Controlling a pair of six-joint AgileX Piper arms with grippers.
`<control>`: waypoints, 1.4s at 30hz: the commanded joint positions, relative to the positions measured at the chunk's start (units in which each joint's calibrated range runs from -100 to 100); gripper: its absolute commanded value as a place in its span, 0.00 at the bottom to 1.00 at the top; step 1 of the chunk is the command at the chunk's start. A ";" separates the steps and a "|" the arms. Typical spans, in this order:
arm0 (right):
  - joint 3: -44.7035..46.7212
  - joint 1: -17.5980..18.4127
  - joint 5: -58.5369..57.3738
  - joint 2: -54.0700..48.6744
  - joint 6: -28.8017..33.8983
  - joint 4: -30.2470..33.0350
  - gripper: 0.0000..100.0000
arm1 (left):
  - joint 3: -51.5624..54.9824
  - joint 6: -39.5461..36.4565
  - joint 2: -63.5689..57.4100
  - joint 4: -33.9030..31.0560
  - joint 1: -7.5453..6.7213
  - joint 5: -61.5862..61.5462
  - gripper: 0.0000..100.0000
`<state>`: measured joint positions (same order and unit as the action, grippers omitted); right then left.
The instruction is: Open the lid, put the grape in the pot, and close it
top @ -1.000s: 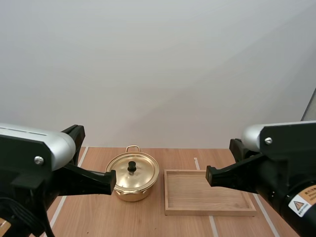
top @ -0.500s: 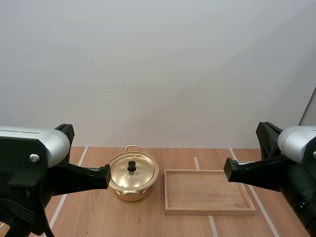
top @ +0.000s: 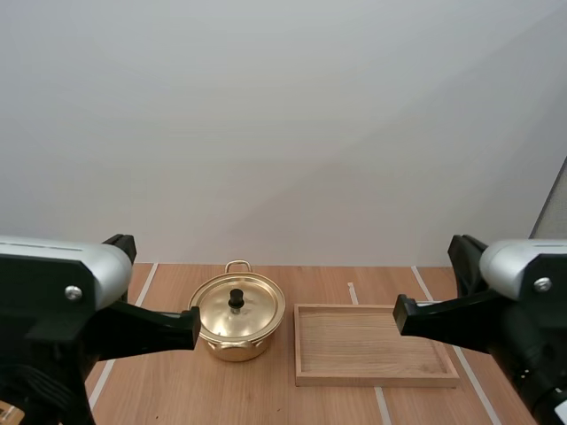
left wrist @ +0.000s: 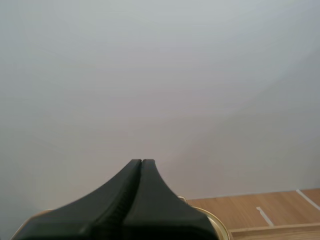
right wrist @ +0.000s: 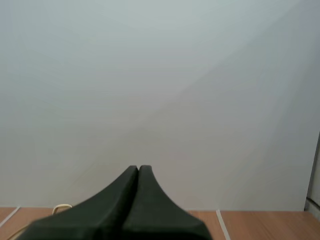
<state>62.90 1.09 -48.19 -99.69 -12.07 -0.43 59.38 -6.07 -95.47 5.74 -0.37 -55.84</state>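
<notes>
Pressing its two fingers together into one dark wedge, the left gripper [left wrist: 142, 163] carries nothing and points level toward 12 o'clock, over the near rim of the pot [top: 237, 341]. The right gripper [right wrist: 138, 168] is likewise closed on nothing and aimed the same way. In the high view both hang above the bench [top: 177, 390], the left at the pot's 9 o'clock and the right over the 3 o'clock end of the wooden tray [top: 372, 378]. That raised, flanking stance reads as a resting pose. The pot sits on the bench with its lid [top: 257, 312] on and its black knob [top: 236, 299] upright at the centre, an obvious hold for lifting. The tray lies just beside the pot at its 3 o'clock, probably as a place to park the lid. The job looks done, with the grape in the pot and the lid back on.
</notes>
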 commanded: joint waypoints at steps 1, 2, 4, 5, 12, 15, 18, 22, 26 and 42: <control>4.37 -0.39 1.16 -0.31 -0.22 -0.07 0.00 | 4.19 3.56 -1.74 -0.52 0.02 2.33 0.00; 6.60 -0.48 2.53 -0.31 -0.22 -0.07 0.00 | 6.53 4.45 -2.41 -0.52 0.02 4.73 0.00; 10.48 -0.48 7.86 -0.31 -0.22 -0.07 0.00 | 10.23 4.66 -3.16 -0.52 0.02 9.11 0.00; 12.71 -0.48 11.90 -0.31 -0.22 -0.07 0.00 | 11.76 4.66 -3.54 -0.52 0.02 11.01 0.00; 29.94 -0.48 39.57 -0.31 -0.22 -0.07 0.00 | 25.06 4.66 -4.53 -0.52 -0.05 23.53 0.00; 35.64 -0.48 41.47 -0.31 -0.22 -0.07 0.00 | 29.90 4.66 -4.53 -0.52 -0.41 24.62 0.00; 37.10 -0.48 39.93 -0.31 -0.22 -0.07 0.00 | 33.99 4.66 -4.53 -0.52 -0.74 24.62 0.00; 37.10 -0.48 32.42 -0.31 -0.22 -0.07 0.00 | 35.55 4.66 -4.53 -0.52 -0.90 24.98 0.00; 37.10 -0.48 28.45 -0.31 -0.22 -0.07 0.00 | 35.69 3.78 -4.53 -0.52 -0.90 24.98 0.00; 37.10 -1.97 16.80 -0.31 -0.22 -1.45 0.00 | 40.62 -1.24 -4.53 -0.52 -0.90 25.80 0.00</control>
<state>99.95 -0.49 -30.98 -99.57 -12.07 -1.53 99.78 -5.76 -99.77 5.64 -0.99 -31.08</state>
